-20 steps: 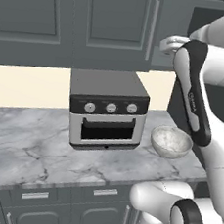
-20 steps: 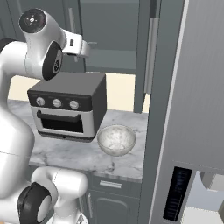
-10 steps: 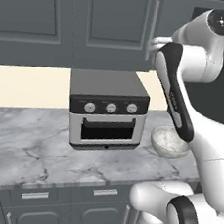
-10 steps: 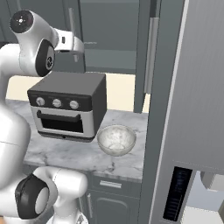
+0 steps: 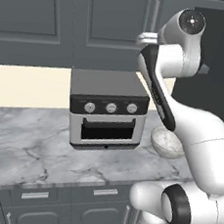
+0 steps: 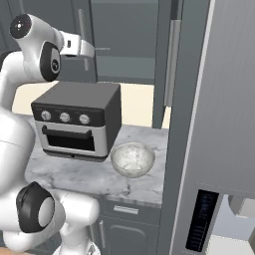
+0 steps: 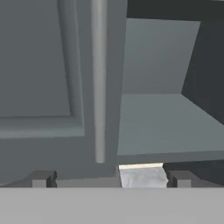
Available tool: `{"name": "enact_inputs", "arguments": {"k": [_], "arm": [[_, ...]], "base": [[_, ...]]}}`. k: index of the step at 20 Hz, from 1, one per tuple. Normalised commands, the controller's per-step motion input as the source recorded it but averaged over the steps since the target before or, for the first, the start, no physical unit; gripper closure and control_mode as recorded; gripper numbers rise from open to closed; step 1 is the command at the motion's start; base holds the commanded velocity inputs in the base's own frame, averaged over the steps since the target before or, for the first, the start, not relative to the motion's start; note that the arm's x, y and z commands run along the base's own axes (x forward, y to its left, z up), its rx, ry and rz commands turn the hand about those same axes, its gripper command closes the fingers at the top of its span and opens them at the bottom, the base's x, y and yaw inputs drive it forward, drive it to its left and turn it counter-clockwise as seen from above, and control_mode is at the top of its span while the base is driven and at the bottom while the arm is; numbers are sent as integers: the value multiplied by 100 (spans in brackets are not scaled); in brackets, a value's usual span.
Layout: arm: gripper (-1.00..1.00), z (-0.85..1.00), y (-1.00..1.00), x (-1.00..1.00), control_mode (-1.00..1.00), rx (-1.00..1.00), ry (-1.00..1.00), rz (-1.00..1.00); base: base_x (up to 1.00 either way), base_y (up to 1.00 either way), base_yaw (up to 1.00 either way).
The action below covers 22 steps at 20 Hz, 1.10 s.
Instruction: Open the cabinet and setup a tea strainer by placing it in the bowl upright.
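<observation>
Grey kitchen wall, cabinet (image 7: 52, 78) handle (image 7: 99, 83) between spread jaws

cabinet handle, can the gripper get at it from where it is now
Probably yes. In the hand view the open gripper faces the cabinet door, and its long silver handle runs down just above the gap between the fingertips, with nothing between. It seems to need only a short advance.

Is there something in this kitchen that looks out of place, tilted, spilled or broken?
Nothing stands out. The toaster oven sits square on the marble counter, its door shut. The bowl stands upright beside it, with no spill around it. The cabinet shows a bare grey shelf past its handle.
</observation>
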Motion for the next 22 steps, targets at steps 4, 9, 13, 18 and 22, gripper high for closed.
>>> {"name": "enact_inputs", "arguments": {"k": [4,9,13,18,22], "arm": [[-100,0,0,43,-100,0,0,-1],[-100,-4,-1,50,-100,0,2,0],[-100,-8,0,41,-100,0,0,0],[-100,-9,2,37,-100,0,0,0],[-100,-18,0,41,-100,0,0,-1]], "base": [[0,0,0],[0,0,0],[0,0,0],[0,0,0],[0,0,0]]}}
